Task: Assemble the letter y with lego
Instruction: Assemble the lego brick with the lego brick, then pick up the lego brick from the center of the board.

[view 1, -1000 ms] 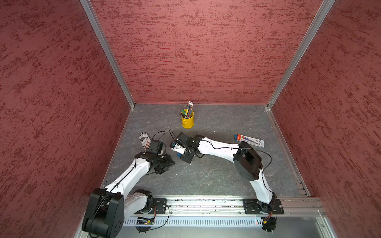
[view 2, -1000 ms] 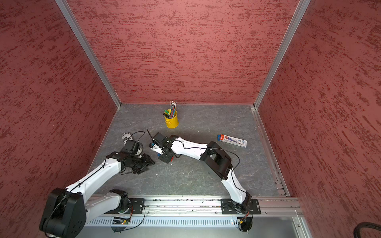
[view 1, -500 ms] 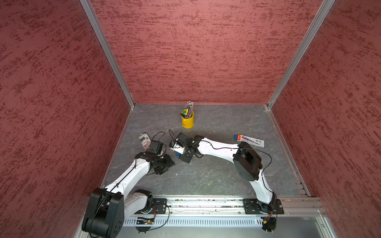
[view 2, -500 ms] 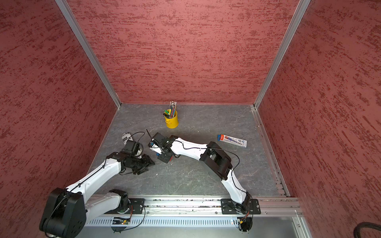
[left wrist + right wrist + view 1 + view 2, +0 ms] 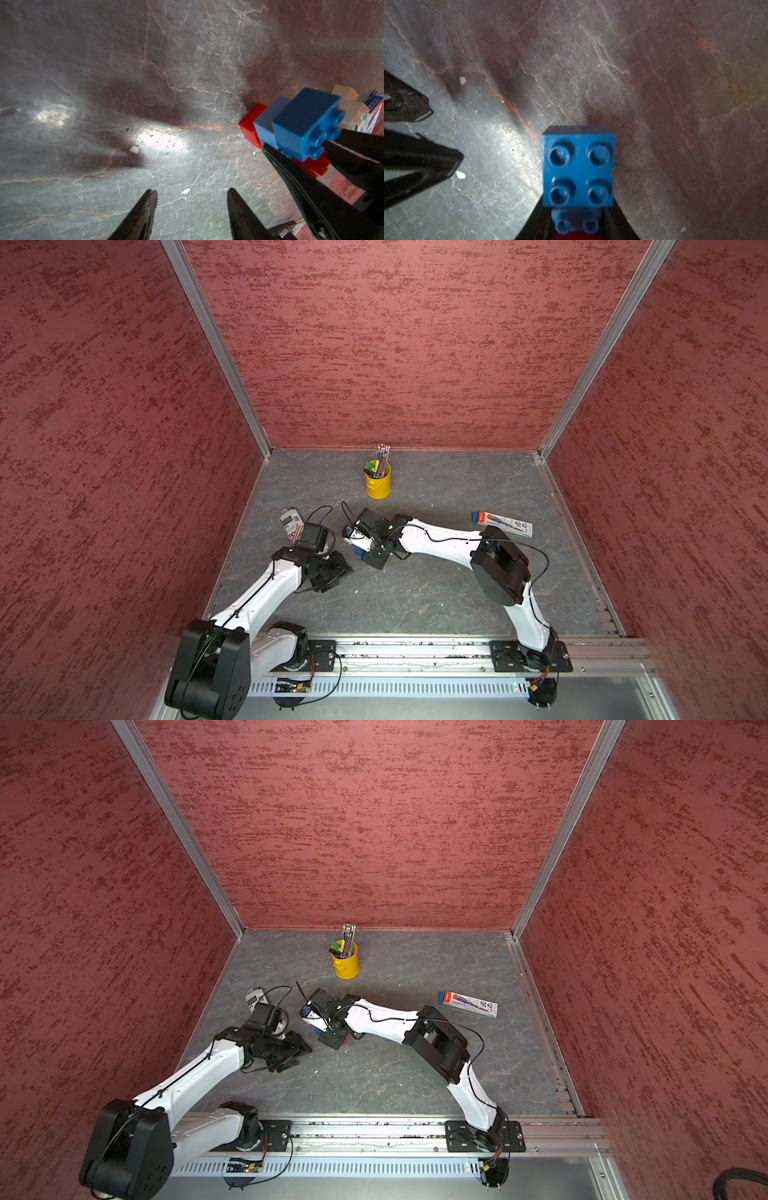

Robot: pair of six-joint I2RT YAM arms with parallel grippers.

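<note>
- right pincer (image 5: 365,553) clenched on lego cluster (image 5: 299,126), blue and red bricks joined, low over desk (image 5: 145,62)
- left pincer (image 5: 192,197) released, empty, just beside it; cluster lies to its right, right arm nearer

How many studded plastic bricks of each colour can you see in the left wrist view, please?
Blue studded plastic bricks: 2
Red studded plastic bricks: 2
White studded plastic bricks: 2
Total: 6

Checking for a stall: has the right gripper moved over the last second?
No. The right gripper, shut on the lego, sits at the same offset from the yellow cup as before.
</note>
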